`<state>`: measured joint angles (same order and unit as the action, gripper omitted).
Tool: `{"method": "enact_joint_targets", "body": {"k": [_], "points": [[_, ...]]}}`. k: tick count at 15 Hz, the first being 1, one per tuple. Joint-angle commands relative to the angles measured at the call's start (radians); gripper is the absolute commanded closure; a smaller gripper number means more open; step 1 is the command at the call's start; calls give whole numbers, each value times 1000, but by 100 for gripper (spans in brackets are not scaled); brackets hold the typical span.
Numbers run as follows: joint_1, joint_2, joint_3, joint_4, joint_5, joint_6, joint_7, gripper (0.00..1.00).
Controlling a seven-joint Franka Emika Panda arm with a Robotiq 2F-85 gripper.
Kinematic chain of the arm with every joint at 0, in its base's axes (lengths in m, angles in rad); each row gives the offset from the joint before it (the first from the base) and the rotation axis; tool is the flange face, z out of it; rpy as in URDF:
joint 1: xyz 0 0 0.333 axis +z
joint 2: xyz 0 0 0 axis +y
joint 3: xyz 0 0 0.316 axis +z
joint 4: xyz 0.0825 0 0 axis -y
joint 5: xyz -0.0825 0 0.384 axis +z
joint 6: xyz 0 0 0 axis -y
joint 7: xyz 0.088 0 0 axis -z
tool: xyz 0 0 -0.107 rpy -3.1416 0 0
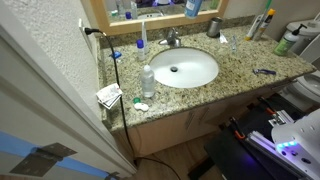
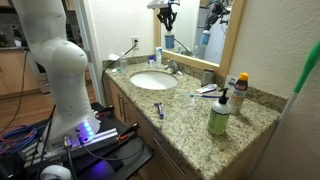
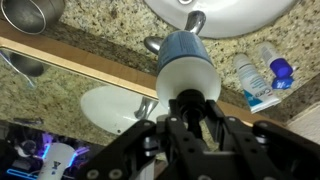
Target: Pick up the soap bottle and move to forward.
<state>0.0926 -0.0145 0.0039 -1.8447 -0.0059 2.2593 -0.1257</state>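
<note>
Soap bottle [image 3: 188, 62], centre frame, hangs from gripper [image 3: 189, 103], fingers closed on its pump, raised above sink [image 3: 240, 15] for transfer.

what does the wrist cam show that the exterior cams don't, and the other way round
Only the wrist view: a close look down at the gripper, its jaws on either side of the soap bottle. They actually grip it.
Only the exterior views: the green bottle at the counter's end and the robot's white arm.
Shared: the sink, the faucet and the granite counter.
</note>
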Motion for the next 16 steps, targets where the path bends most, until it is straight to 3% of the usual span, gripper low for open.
{"method": "enact_joint_targets", "body": {"k": [1,3,4,13,14,16], "points": [[-18,20,17,21,-2,-4,9,70],[-18,25,19,17,-2,-4,9,70],[-18,21,21,15,-2,-4,9,92],[-20,283,-61,126,-247,99,494,92],[-27,245,-45,75,-214,98,429,70],[-24,278,-57,99,-228,99,471,70]]}}
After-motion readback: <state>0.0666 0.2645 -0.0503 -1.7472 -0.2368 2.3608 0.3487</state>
